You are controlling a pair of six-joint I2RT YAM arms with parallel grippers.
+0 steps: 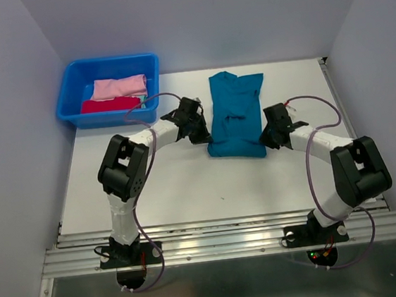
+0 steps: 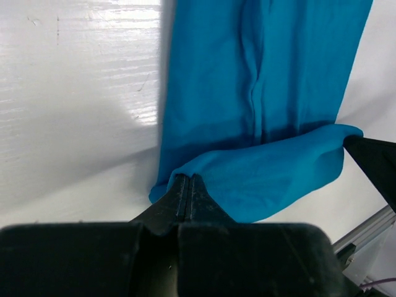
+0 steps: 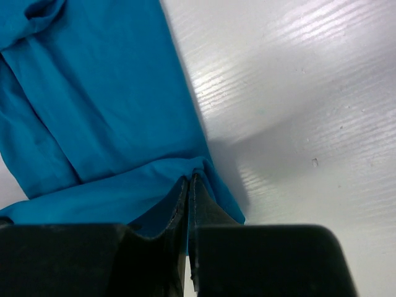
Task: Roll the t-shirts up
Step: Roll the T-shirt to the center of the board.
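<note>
So the teal t-shirt [image 1: 235, 112] is lying flat in the middle of the white table [image 1: 188, 185], folded into a long narrow strip that runs away from the arm bases, collar end at the far side. The near end is turned up and over into a soft fat lip lying on top of the rest of the strip. The left gripper [image 2: 187, 184] is on the left corner of that lip with its jaws pressed right together and a pinch of teal cloth between them. The right gripper [image 3: 189, 184] is doing the same on the right corner, jaws tight with the cloth edge caught in between. In the left wrist view you can see the dark tip of the other gripper poking in at the far end of the lip, so the two are facing each other across the shirt's width. Off at the far left corner of the table sits a blue tub [image 1: 68, 105], well apart from the teal shirt, with a pink bundle [image 1: 121, 86] and a red bundle [image 1: 107, 105] inside, touching, pink behind red. Can't really tell from up there if those two are rolled or just folded.
</note>
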